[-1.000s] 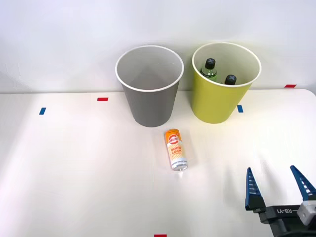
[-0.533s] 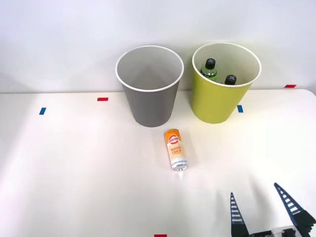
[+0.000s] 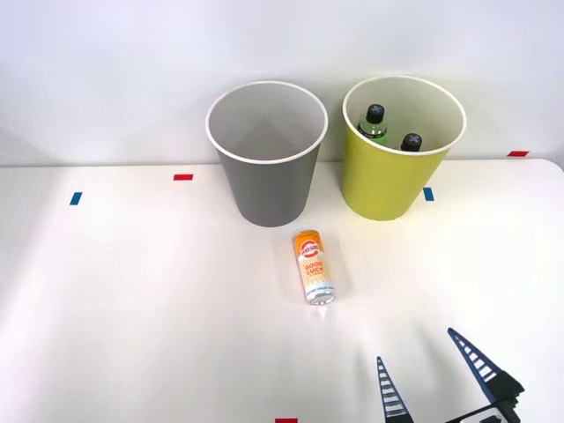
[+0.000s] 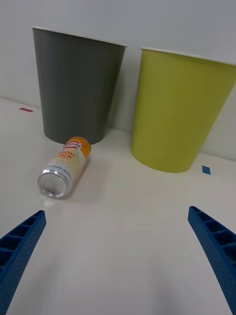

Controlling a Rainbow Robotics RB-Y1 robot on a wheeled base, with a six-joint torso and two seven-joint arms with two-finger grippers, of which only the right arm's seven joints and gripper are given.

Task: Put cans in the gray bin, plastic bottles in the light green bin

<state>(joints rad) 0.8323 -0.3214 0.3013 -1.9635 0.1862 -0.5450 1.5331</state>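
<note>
An orange-and-white can (image 3: 313, 267) (image 4: 64, 166) lies on its side on the white table, just in front of the gray bin (image 3: 266, 152) (image 4: 77, 84). Its silver end faces the table's near edge. To the right of the gray bin stands the light green bin (image 3: 401, 146) (image 4: 180, 109), with two green plastic bottles (image 3: 374, 122) (image 3: 411, 143) upright inside, black caps showing. My right gripper (image 3: 421, 367) (image 4: 118, 241) is open low at the near right, to the right of the can and nearer the front edge, nothing between its blue fingers (image 4: 19, 241).
Small red tape marks (image 3: 182, 177) and blue tape marks (image 3: 76, 198) dot the table (image 3: 132, 300). A white wall stands close behind both bins. Bare tabletop stretches to the left and between the gripper and the can.
My right gripper has moved left and closer to the table's near edge, staying open. The can, bins and bottles have not moved.
</note>
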